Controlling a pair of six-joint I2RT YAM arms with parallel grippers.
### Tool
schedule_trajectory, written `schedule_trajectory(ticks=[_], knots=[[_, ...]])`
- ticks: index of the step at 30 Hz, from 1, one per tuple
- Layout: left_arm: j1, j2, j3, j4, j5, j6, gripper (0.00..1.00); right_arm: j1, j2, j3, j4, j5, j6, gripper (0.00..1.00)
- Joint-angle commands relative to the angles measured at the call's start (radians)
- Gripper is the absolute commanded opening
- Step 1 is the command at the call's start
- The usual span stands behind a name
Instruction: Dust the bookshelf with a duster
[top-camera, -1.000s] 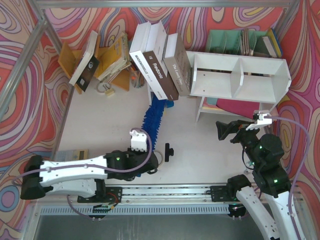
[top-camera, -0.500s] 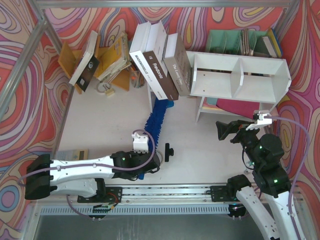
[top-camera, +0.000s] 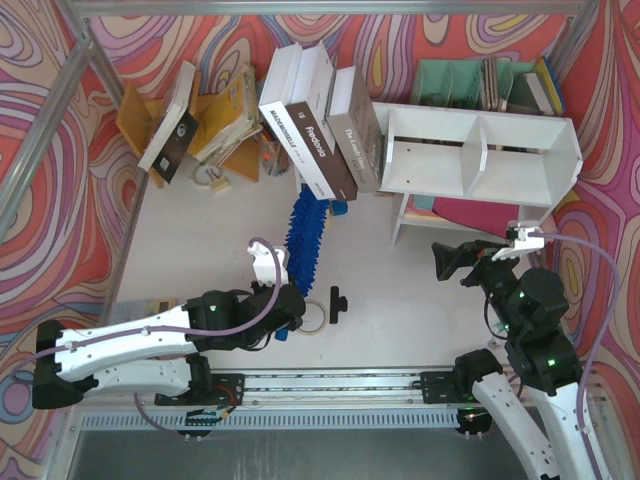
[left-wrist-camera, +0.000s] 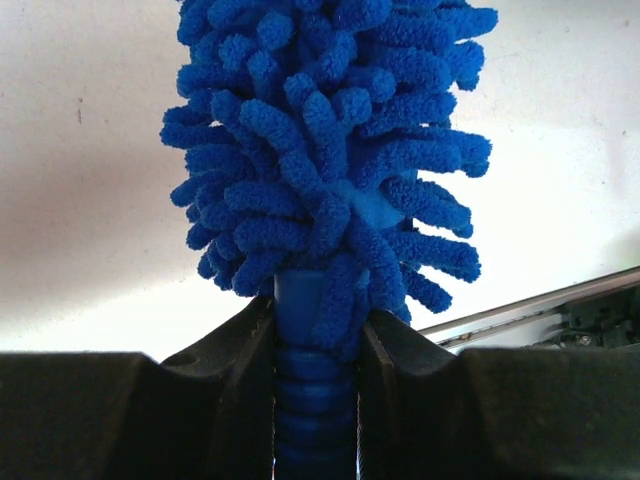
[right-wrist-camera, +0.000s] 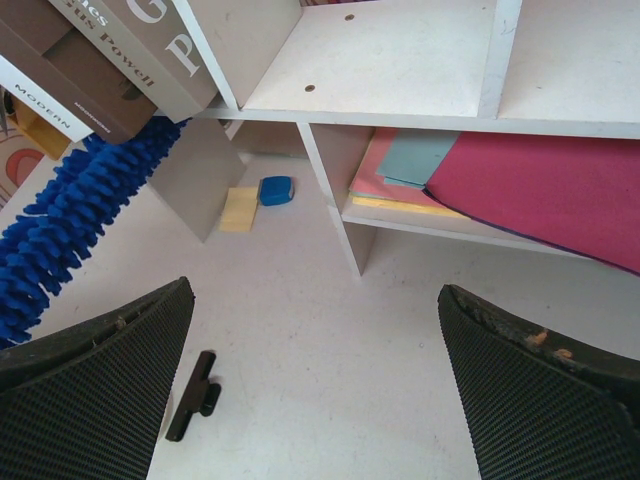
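Duster (top-camera: 303, 235) was held above the desk (top-camera: 220, 250), left of the bookshelf (top-camera: 480, 150). Its fluffy head pointed away from the arms, and its far tip reached under the lower ends of the leaning books (top-camera: 320, 130).

Left gripper (top-camera: 285, 320) was clenched on the ribbed handle. In the wrist view a finger pressed each side of it, just below where the chenille started (left-wrist-camera: 330, 150). Right gripper (top-camera: 450, 262) hung released and empty in front of the bookshelf legs, and its camera looked at the front of the compartments (right-wrist-camera: 370, 60).

Step in hand, as judged: carry the duster from the desk over to the bookshelf. None of the shelf looked wiped yet.

Notes for doing it well:
- Draw the head back out from under the books before lifting higher. Raising it straight up risked catching them, and they lean and would likely topple.
- Hold clear of the desk, then swing right, keeping above the small black part (top-camera: 337, 303) lying just beside the handle.
- The head is long and soft, so expect droop. Keep the grip tight and tilt the wrist so the fibres lie flat along the top board.
- Sweep along the top board, then do each compartment separately. The divider blocks a single pass.
- Keep the right arm out of the sweep path.
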Motion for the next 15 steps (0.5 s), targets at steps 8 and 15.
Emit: schedule_trajectory(ticks=[8, 15], knots=[[0.005, 0.097, -0.095, 0.106, -0.001, -0.023, 0.00, 0.007, -0.006, 0.003, 0.018, 0.009, -0.004, 0.99], [0.005, 0.097, -0.021, 0.099, -0.030, 0.046, 0.00, 0.007, -0.001, 0.003, 0.021, 0.005, -0.005, 0.99]])
